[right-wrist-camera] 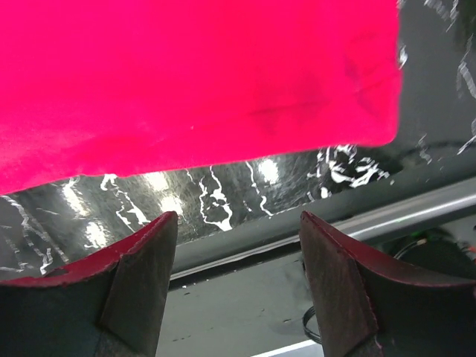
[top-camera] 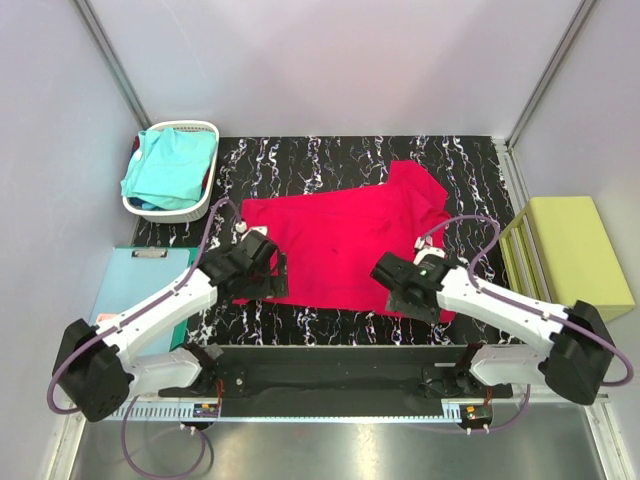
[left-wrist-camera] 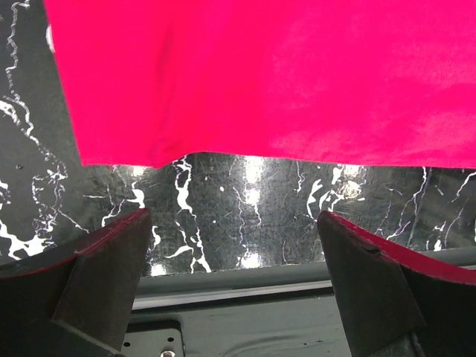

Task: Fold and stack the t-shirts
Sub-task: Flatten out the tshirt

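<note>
A crimson-red t-shirt point(top-camera: 350, 240) lies spread flat on the black marbled table point(top-camera: 300, 160). A turquoise t-shirt point(top-camera: 170, 165) sits bunched in the white basket point(top-camera: 205, 130) at the back left. My left gripper point(top-camera: 262, 280) hovers over the red shirt's near left corner. In the left wrist view it point(left-wrist-camera: 233, 216) is open, with bare table between the fingers point(left-wrist-camera: 111, 253) and the shirt's hem point(left-wrist-camera: 260, 74) just beyond. My right gripper point(top-camera: 405, 290) hovers at the near right corner. It point(right-wrist-camera: 238, 216) is open and empty, short of the red cloth point(right-wrist-camera: 193, 82).
A yellow-green block point(top-camera: 575, 255) stands off the table's right side. A light-blue mat point(top-camera: 135, 275) lies at the left, partly under my left arm. A dark rail point(top-camera: 330, 355) runs along the table's near edge, right below both grippers.
</note>
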`<state>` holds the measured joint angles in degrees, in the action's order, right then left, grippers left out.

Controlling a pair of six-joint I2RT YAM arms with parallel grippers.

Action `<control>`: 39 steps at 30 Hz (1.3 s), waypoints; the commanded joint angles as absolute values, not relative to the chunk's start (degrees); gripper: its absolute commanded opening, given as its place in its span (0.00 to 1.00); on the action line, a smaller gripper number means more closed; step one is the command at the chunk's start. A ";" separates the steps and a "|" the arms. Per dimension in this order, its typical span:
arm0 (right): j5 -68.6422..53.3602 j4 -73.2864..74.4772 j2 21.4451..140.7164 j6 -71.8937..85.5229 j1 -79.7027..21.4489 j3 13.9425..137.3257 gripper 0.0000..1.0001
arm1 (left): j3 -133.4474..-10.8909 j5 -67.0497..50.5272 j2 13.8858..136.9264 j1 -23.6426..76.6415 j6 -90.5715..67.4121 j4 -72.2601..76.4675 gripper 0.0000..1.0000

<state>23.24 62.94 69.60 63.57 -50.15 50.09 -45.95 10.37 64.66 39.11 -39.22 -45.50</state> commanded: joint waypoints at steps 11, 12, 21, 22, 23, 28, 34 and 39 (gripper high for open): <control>33.04 68.55 82.78 78.22 -52.56 52.64 0.74 | -49.04 11.25 68.11 40.52 -33.22 -44.12 0.99; 33.31 68.82 83.84 78.14 -52.56 53.26 0.75 | -48.96 11.08 68.12 40.52 -33.05 -44.03 0.99; 30.50 66.01 91.76 76.11 -52.65 54.41 0.60 | -49.39 10.02 67.24 40.52 -31.99 -43.68 0.99; 30.15 65.83 91.93 76.20 -52.56 54.14 0.55 | -49.31 9.93 67.06 40.52 -31.99 -43.68 0.99; 30.06 65.83 91.85 76.38 -52.65 53.97 0.47 | -49.22 9.84 66.71 40.52 -32.17 -43.68 0.99; 29.71 66.53 90.53 77.52 -52.65 53.17 0.22 | -48.34 9.49 66.01 40.52 -32.43 -43.33 0.99; 30.50 69.42 88.51 78.22 -52.56 55.19 0.30 | -48.34 8.97 66.36 40.52 -32.52 -43.15 0.99; 27.96 68.56 85.44 79.97 -53.79 54.32 0.59 | -48.16 9.32 65.57 40.52 -32.69 -42.80 0.99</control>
